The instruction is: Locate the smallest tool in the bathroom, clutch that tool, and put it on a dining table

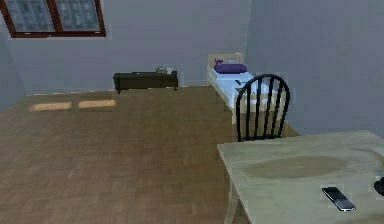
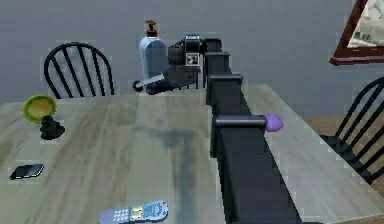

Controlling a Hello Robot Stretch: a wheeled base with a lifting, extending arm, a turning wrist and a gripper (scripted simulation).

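"At the arm side view's left, what stands on the dining table?"

"A yellow-green round thing on a dark foot (image 2: pixel 42 112). Nearer lies a dark phone (image 2: pixel 27 171), and a remote control (image 2: pixel 138 212) lies at the near edge. A black chair (image 2: pixel 75 70) stands behind."

"And toward the middle?"

"My pincer (image 2: pixel 146 86) holds the pump bottle (image 2: pixel 152 55), pale blue with a brown top, upright above the dining table's far edge and clear of it. How the fingers are set I cannot tell. My arm (image 2: pixel 240 150) rises from the bottom edge, with a small purple thing (image 2: pixel 273 123) just beside it. A second chair (image 2: pixel 362 125) stands at the right, a framed picture (image 2: pixel 365 35) above."

"And the forward view?"

"Window (image 1: pixel 55 15), low dark stand (image 1: pixel 145 80), bed (image 1: pixel 228 85), then the chair, the dining table's corner and the phone."
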